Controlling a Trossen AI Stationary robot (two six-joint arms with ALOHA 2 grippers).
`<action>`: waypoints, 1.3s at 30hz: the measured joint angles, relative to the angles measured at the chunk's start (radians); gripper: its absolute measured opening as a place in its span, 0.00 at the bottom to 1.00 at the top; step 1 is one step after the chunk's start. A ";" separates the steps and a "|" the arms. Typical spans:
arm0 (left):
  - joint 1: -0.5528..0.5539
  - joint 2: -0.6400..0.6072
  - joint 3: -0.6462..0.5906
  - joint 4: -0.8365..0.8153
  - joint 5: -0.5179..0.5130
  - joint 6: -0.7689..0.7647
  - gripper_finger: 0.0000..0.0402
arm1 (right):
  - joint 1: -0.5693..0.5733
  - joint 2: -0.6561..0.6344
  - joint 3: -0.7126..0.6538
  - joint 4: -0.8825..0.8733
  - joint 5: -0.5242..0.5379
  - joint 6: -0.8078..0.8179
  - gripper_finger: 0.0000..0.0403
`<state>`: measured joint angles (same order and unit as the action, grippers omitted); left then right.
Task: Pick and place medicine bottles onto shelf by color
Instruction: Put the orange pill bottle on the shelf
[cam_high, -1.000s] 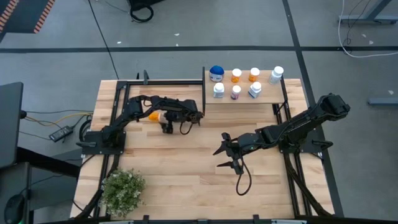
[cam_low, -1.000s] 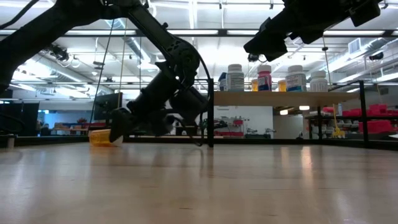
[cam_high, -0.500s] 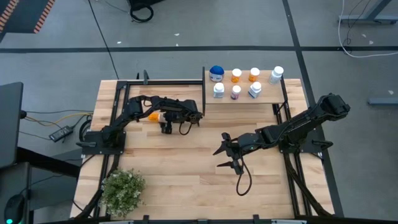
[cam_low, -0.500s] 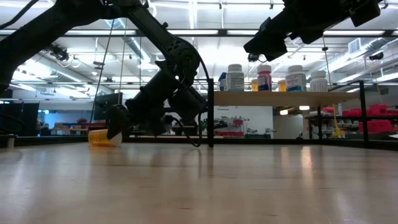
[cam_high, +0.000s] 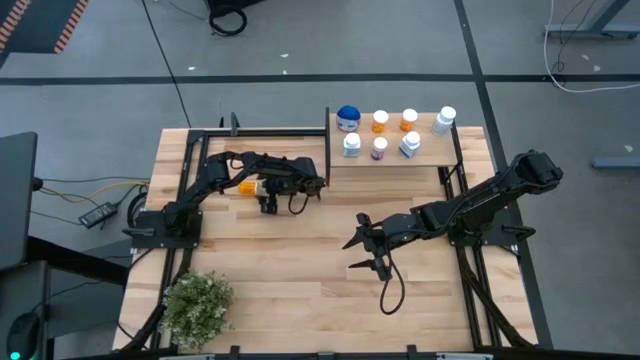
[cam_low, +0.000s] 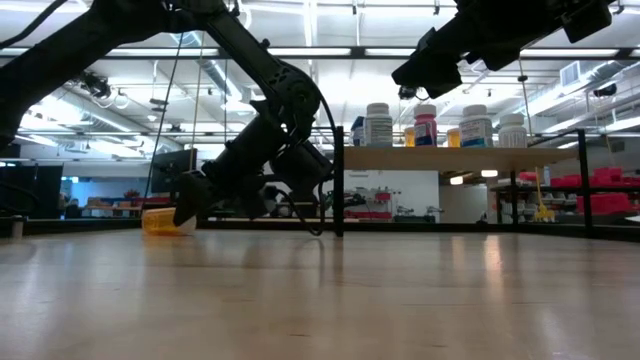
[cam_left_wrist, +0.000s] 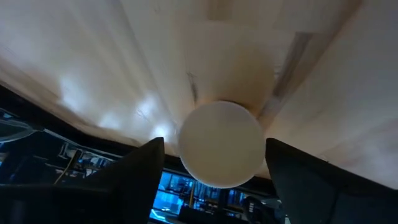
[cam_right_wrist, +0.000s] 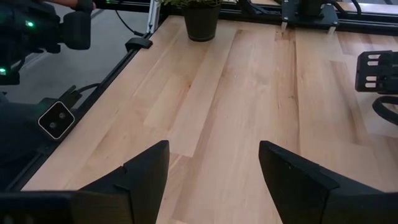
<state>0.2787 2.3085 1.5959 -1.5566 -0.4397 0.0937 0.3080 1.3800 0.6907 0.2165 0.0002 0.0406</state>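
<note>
**Pick-up of the last orange bottle, grasp not yet closed**

Judged to be at the pick step. Found 1 orange bottle (cam_high: 245, 186) lying on its side on the tabletop (cam_high: 300, 300), left of the shelf (cam_high: 430, 157) and well apart from the potted plant (cam_high: 197, 305). Brought the left tool (cam_high: 266, 192) low to the white cap (cam_left_wrist: 221, 143), fingers (cam_left_wrist: 140, 177) spread to either side and released (cap between them, not clamped, going by the left wrist view). Counted 7 bottles (cam_high: 380, 121) upright on the shelf, 2 of them orange. Kept the right tool (cam_high: 352, 255) waiting above mid-tabletop, fingers (cam_right_wrist: 146, 171) apart, holding nothing.

Next, probably: close on the cap end, lift, turn upright, set beside the orange pair.
</note>
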 joint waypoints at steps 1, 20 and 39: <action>0.001 0.000 0.000 0.000 -0.001 -0.004 0.70 | 0.000 0.000 0.000 0.000 0.000 0.000 0.64; -0.002 0.000 0.000 -0.002 0.015 -0.041 0.53 | 0.000 0.000 0.000 0.000 0.000 0.000 0.64; 0.001 -0.166 0.093 0.050 0.033 -0.164 0.52 | 0.000 0.000 0.000 -0.001 0.000 0.000 0.64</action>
<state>0.2798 2.1426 1.6891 -1.5065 -0.4063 -0.0703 0.3077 1.3796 0.6907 0.2157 0.0002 0.0406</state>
